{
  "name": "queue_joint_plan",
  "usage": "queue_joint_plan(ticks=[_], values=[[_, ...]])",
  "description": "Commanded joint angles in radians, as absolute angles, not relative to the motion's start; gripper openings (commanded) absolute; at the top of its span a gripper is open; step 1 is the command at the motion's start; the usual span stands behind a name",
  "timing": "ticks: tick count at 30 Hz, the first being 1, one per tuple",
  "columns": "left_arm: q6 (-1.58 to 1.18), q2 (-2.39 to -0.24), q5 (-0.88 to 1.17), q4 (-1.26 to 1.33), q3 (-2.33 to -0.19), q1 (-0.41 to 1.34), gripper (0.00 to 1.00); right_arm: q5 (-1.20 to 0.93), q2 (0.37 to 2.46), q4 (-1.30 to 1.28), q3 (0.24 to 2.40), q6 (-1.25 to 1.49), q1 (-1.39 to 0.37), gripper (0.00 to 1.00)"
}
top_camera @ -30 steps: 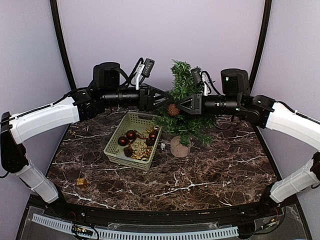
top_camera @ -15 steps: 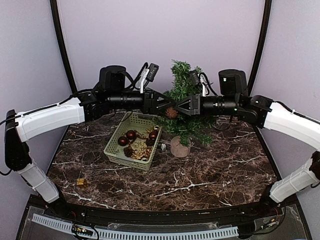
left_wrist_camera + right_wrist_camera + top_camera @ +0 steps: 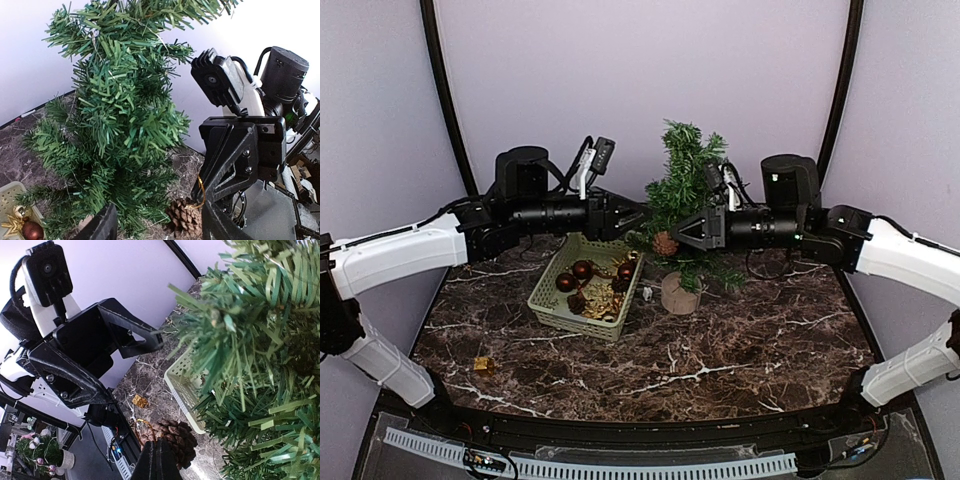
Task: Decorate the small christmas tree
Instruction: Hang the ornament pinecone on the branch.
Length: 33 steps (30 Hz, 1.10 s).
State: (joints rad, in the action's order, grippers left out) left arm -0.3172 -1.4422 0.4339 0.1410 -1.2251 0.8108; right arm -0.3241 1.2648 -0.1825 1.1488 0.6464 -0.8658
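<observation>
The small christmas tree (image 3: 685,190) stands at the back middle on its round wooden base (image 3: 680,293). My right gripper (image 3: 688,232) is shut on the gold loop of a brown pine cone (image 3: 666,243), which hangs in front of the tree's lower left branches. In the right wrist view the cone (image 3: 170,437) hangs just past the shut fingertips (image 3: 160,460). My left gripper (image 3: 632,215) is open and empty, left of the tree and apart from the cone. In the left wrist view the tree (image 3: 125,125) fills the left and middle of the frame and the cone (image 3: 184,217) hangs from the right gripper (image 3: 197,192).
A pale green basket (image 3: 552,290) with dark red balls and gold ornaments sits left of the tree base, below my left gripper. A small gold ornament (image 3: 483,365) lies on the marble table near the front left. A wall stands close behind the tree.
The two grippers met at the pine cone half a second ago. My left gripper has drawn back to the left, empty. My right gripper has dropped a little with the cone.
</observation>
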Motion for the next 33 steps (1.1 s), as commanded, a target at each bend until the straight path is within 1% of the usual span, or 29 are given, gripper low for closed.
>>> queue_joint_plan(ticks=[1,7,12,14,22,25,27,33], values=[[-0.348,-1.426,0.470,0.191,-1.198,0.810,0.59,-0.273,1.274,-0.147,1.142,0.680,-0.889,0.00],[-0.340,-1.447,0.514,0.210,-1.208,0.819,0.56,-0.237,1.301,-0.169,1.159,0.698,-0.895,0.00],[-0.334,-1.482,0.542,0.208,-1.230,0.832,0.48,-0.220,1.322,-0.178,1.164,0.713,-0.894,0.00],[-0.332,-1.490,0.544,0.204,-1.233,0.834,0.46,-0.214,1.326,-0.178,1.164,0.722,-0.894,0.00],[-0.340,-1.533,0.550,0.204,-1.255,0.834,0.45,-0.188,1.343,-0.189,1.177,0.741,-0.891,0.00],[-0.341,-1.541,0.547,0.206,-1.258,0.834,0.39,-0.187,1.342,-0.188,1.177,0.741,-0.890,0.00],[-0.340,-1.549,0.533,0.199,-1.262,0.834,0.38,-0.186,1.342,-0.187,1.177,0.741,-0.890,0.00],[-0.334,-1.567,0.534,0.183,-1.279,0.834,0.39,-0.181,1.337,-0.186,1.180,0.741,-0.885,0.00]])
